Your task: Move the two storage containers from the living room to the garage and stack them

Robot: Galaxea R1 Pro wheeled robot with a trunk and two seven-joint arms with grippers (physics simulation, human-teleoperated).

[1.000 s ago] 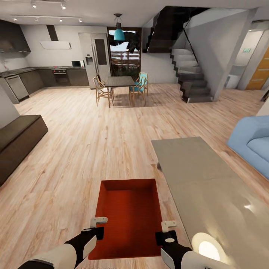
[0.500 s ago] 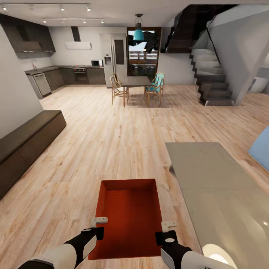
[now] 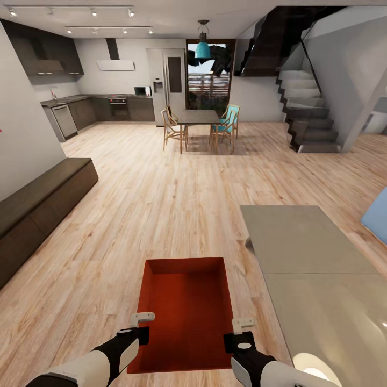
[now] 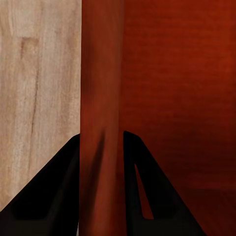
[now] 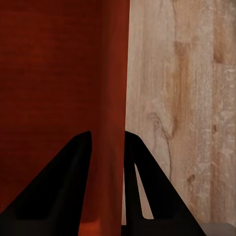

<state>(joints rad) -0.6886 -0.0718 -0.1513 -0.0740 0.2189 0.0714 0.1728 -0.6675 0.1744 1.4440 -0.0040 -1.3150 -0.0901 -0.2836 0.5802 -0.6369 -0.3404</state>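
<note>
Both grippers, left [image 3: 141,328] and right [image 3: 241,333], pinch the orange-red storage container's [image 3: 185,312] side walls; a grey table [image 3: 301,242] stands just beside it, a dark bench [image 3: 37,207] well apart.

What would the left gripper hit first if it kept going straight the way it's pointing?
The left gripper already straddles the storage container's side wall; pushed on, it would probably slide along it toward the wood floor.

An orange-red rectangular open-top plastic bin [image 3: 185,312] sits between both hands, left of a pale grey tabletop [image 3: 306,258], above the light wood-plank floor [image 3: 161,204].
</note>
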